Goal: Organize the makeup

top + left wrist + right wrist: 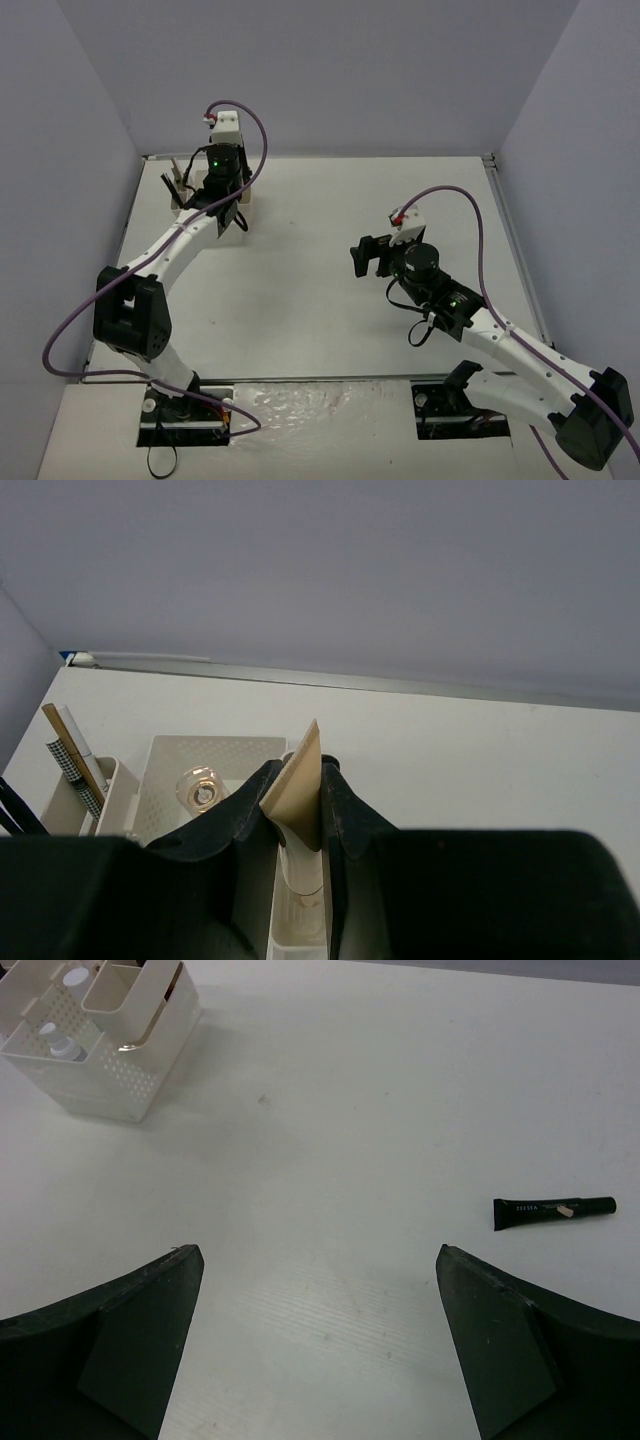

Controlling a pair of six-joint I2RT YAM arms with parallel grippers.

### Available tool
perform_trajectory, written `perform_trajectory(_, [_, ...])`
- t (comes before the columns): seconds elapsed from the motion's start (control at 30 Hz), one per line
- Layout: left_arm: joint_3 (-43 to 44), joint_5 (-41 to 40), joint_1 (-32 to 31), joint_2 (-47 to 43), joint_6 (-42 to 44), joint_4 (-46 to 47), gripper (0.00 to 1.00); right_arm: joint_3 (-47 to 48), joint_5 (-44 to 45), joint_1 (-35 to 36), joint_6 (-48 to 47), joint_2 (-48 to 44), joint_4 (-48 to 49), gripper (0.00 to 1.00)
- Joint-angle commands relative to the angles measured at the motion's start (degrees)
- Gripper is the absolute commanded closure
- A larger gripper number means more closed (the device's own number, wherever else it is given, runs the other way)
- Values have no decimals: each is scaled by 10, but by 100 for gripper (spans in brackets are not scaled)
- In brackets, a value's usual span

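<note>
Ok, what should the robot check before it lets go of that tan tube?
1. Left gripper shut on the tan tube: ok.
2. Tube lined up with the narrow slot of the box: ok.
3. Slot bottom free of other things: cannot tell, it's hidden.
4. Right gripper open, empty, away from the box: ok.
5. All makeup put away: not ok, a black tube lies on the table.

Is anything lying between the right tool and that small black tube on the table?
Nothing visible. Only bare white table separates the open right tool from the small black squeeze tube lying flat ahead of it.
</note>
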Motion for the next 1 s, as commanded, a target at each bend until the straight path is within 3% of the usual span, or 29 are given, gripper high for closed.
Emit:
perform_trajectory(0.0, [30,17,11,12,15,75,97,2,12,-10,-13,-11,27,0])
perform_trajectory(0.6, [-14,31,34,109,2,175,96,-16,15,-31,-11,-30,9,0])
perform_trajectory(0.97, [-34,24,38,118,-6,170,72,-18,11,-36,-7,-35,-1,0])
